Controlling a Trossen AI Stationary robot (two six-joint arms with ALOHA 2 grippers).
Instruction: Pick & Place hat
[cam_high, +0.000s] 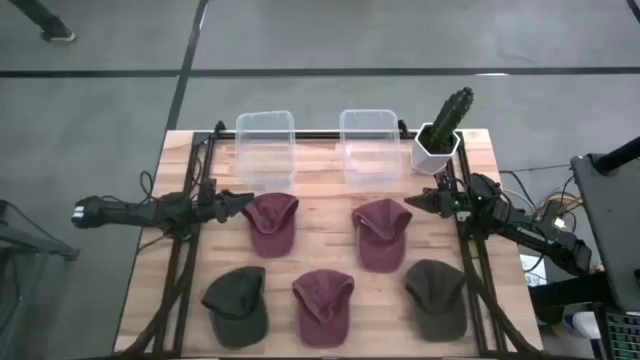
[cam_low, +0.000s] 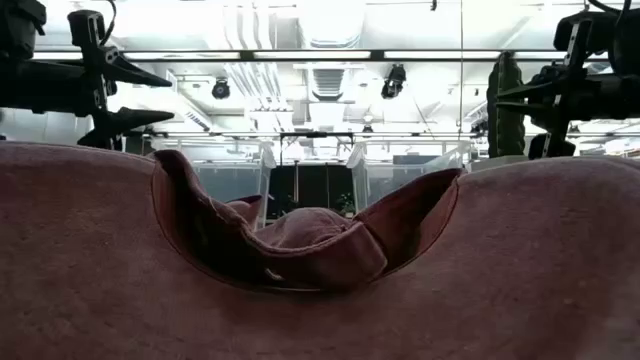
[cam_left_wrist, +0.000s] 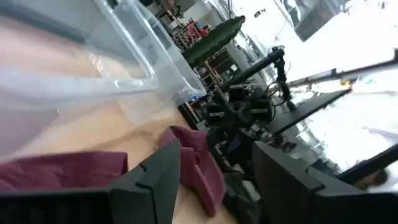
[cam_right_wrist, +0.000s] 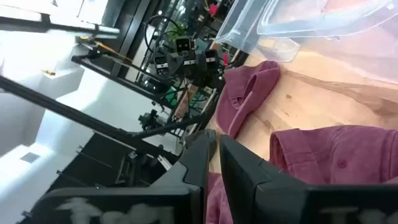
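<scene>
While both arms hang level over the wooden table (cam_high: 320, 250), five hats lie flat on it. From the table's middle, maroon hats sit at ten o'clock (cam_high: 271, 222), two o'clock (cam_high: 381, 232) and six o'clock (cam_high: 323, 305), olive hats at eight (cam_high: 237, 303) and four (cam_high: 438, 297). At nine o'clock the left gripper (cam_high: 243, 202) has its fingers spread, holding nothing, beside the ten o'clock hat. At three o'clock the right gripper (cam_high: 412, 204) is pinched nearly together, empty. Two clear bins (cam_high: 265, 140) stand at twelve.
</scene>
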